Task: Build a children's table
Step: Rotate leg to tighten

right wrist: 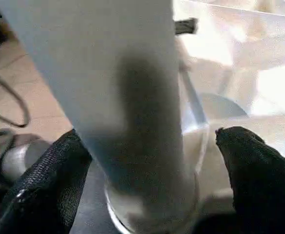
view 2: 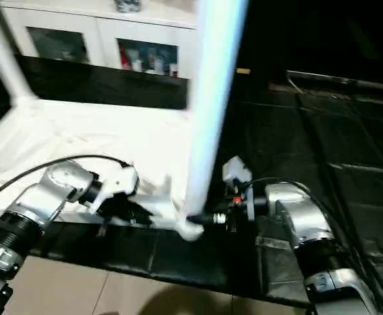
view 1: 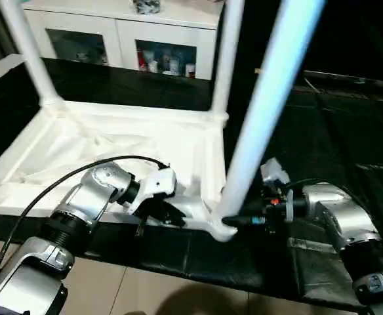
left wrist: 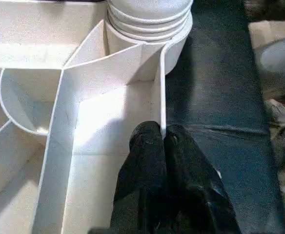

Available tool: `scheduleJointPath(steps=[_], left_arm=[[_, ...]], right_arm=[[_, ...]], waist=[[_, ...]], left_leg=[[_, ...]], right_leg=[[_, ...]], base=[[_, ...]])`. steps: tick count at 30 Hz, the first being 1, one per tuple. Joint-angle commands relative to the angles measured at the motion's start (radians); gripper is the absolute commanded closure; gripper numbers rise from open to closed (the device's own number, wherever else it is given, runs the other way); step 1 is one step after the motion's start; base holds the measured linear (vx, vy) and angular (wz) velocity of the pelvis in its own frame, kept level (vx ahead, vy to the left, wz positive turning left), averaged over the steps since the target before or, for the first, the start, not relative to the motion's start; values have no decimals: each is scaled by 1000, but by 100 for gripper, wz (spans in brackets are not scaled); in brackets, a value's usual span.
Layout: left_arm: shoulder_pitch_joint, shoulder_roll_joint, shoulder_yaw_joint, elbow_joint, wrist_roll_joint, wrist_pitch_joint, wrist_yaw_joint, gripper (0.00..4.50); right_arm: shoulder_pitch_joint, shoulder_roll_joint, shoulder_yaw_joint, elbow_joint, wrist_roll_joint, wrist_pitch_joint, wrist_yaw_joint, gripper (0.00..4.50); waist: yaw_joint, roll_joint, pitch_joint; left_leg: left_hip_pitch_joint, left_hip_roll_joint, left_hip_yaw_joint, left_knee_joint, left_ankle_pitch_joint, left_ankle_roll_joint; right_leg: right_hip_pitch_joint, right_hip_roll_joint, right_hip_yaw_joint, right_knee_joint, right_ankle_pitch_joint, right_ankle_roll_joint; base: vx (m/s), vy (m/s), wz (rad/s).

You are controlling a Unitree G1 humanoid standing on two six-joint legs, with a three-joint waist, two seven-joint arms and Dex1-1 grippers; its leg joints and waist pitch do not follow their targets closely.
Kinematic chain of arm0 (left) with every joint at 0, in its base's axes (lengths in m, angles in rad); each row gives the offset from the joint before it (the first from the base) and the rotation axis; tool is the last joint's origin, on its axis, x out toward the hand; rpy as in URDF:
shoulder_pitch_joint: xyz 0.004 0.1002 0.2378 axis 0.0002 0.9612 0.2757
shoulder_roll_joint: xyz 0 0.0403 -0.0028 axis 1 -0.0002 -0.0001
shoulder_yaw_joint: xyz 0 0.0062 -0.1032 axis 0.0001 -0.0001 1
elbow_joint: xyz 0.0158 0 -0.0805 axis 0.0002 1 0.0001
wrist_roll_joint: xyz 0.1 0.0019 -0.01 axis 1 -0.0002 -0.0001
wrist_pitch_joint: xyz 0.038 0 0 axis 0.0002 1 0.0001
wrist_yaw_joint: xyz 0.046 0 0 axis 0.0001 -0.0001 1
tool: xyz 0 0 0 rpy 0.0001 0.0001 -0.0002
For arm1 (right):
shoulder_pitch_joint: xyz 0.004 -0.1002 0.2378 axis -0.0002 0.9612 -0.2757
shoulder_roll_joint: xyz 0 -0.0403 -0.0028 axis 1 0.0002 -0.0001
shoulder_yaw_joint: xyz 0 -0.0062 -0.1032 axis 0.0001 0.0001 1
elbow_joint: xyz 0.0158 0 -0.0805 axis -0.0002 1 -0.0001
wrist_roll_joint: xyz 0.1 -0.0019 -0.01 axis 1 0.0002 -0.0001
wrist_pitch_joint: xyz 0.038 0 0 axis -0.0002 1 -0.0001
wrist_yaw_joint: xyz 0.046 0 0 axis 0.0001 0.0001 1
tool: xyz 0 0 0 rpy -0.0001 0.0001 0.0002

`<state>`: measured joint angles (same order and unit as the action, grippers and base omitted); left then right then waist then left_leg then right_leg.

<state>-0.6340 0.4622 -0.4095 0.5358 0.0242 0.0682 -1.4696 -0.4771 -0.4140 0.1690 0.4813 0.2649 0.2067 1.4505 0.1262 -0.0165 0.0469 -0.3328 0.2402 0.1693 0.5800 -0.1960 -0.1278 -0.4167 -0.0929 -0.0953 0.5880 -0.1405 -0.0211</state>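
The children's table top (view 1: 113,147) lies upside down, ribbed underside up, on a black-covered worktop (view 1: 349,144), its near edge along the worktop's front edge. At the top's far left corner a leg (view 1: 31,56) stands upright in its socket; at the far right corner a second leg (view 1: 225,59) does too. A third leg (view 1: 270,111) — the nearest one — rises from the socket at the top's near right corner, leaning slightly to the right. The near left corner is out of the frame, so I cannot tell whether a fourth leg is fitted. The left gripper (left wrist: 162,139) rests at the top's near rim just left of that corner socket, its fingers pinched together on the thin wall of the rim. On the right, the right gripper (right wrist: 147,161) sits at the base of the near leg with its fingers (right wrist: 252,163) spread wide on either side, one of them against it. By my reading at least three legs are in, and what remains is the unseen corner, then turning the table upright. A white glass-door cabinet (view 1: 122,39) stands behind.
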Motion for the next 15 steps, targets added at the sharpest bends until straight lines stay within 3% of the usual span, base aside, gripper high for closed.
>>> scheduleJointPath(steps=[1, 4, 6, 15], left_arm=[[-6, 2, -28, -14, 10, -22, -39, 450], [-9, 8, -27, -13, 7, -31, -53, 450], [-11, 11, -27, -13, 6, -36, -61, 450], [-11, 15, -29, -10, 1, -50, -69, 450]], right_arm=[[-24, -10, 5, -5, 15, 4, 36, 50], [-28, -11, 21, -9, 24, 13, 77, 68], [-30, -11, 32, -8, 22, 17, 95, 91], [-28, -14, 50, 7, 14, 20, 129, 160]], waist=[[-3, -4, -62], [-1, -8, -61], [-1, -8, -61], [5, -4, -64]], left_leg=[[-6, -7, 17, -68, -233, 48], [-7, -9, 16, -66, -247, 40], [-9, -8, 15, -67, -232, 40], [-7, -7, 17, -66, -215, 35]], right_leg=[[58, -39, 39, -59, -338, -193], [57, -41, 40, -62, -393, -167], [57, -41, 40, -61, -382, -166], [57, -39, 42, -54, -313, -191]], base=[[0, 0, 0], [0, 0, 0], [0, 0, 0], [0, 0, 0]])
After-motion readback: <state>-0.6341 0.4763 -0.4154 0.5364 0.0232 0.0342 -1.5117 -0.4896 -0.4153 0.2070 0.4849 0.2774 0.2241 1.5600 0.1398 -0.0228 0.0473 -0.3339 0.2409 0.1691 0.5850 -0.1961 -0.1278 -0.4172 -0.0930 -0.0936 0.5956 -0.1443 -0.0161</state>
